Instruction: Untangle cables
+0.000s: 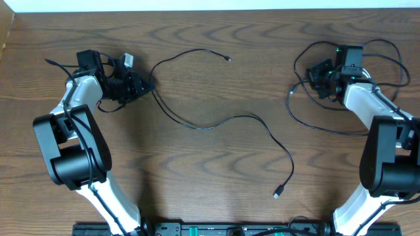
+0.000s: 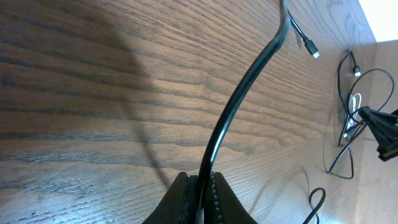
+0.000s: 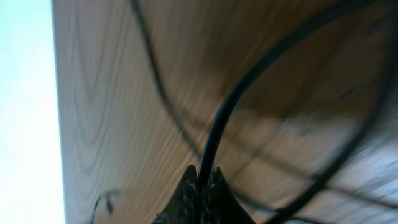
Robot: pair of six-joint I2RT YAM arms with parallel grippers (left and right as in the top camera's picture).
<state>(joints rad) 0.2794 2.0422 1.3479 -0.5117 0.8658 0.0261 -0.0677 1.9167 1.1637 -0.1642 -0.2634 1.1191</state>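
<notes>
Surface: dark wood-grain counter (image 1: 216, 157), with a pale strip (image 1: 210, 5) along the far edge. The room beyond it is not visible.

Cables:
- The first black cable (image 1: 216, 123) is long and thin. It runs from the left gripper (image 1: 146, 85) in a loose S across the middle of the counter. One plug end (image 1: 277, 193) lies well away from both grippers, towards the arm bases. The other plug end (image 1: 228, 59) lies between the two grippers, nearer the far edge.
- The second black cable (image 3: 216, 124) is bunched in several overlapping loops around and beside the right gripper (image 1: 314, 73).
- The white cable (image 2: 356, 102) is short and lies in that same bunch, just beside the right gripper. It is too small to trace fully.

Left arm: elbow folded back and wrist reaching inward, low over the counter. The left wrist view shows the gripper clamped on the first black cable, which rises straight out from between the fingers (image 2: 180, 199).

Right arm: bent much the same way, mirrored, with the gripper pointing inward. The right wrist view is blurred, but it shows the gripper pinched on the second black cable. That cable arcs up and away, with other loops crossing behind it.
</notes>
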